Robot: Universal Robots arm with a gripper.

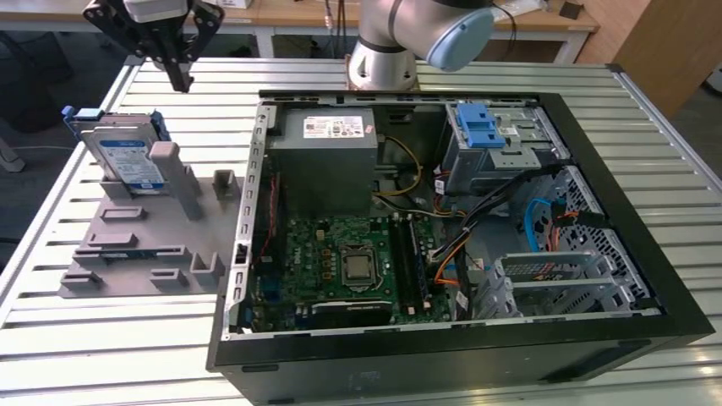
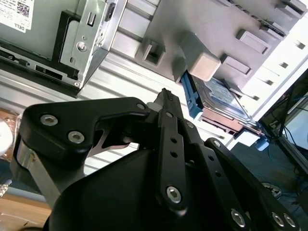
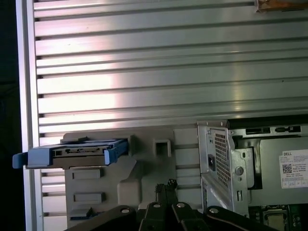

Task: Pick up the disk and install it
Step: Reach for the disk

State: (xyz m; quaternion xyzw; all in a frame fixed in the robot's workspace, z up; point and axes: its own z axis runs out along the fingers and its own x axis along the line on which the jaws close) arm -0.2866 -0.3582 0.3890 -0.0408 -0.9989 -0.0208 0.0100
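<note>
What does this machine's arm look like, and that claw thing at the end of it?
The arm is a thick silver-grey tube with rounded joints, one closed by a light blue cap. Its pincer is matte black: flat linked bars that narrow to a slim tip, fastened with silver screw heads, as seen in the second wrist view.

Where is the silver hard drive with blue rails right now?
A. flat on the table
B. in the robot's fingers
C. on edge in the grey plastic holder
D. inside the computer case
C: the silver-grey hard drive with blue rails stands on edge in the grey plastic holder, beside the open black computer case.
</note>
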